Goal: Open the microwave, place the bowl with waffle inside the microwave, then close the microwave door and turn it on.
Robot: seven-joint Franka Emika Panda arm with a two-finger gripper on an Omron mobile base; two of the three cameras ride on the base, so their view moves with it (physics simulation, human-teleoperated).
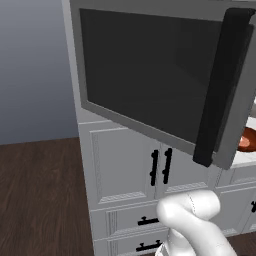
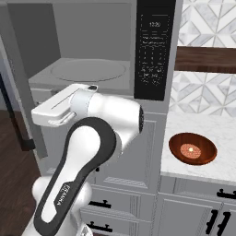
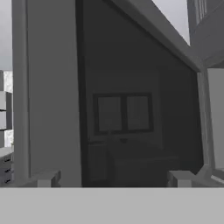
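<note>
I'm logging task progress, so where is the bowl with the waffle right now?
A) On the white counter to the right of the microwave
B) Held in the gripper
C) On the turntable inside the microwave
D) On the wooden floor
A: in the right base view the bowl, waffle inside, sits on the counter right of the open microwave.

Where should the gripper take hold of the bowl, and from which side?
Grip the bowl by its rim, coming from above. It is shallow and sits flat on the counter, and the waffle lies in its middle, so the near rim is probably the easiest part.
</note>
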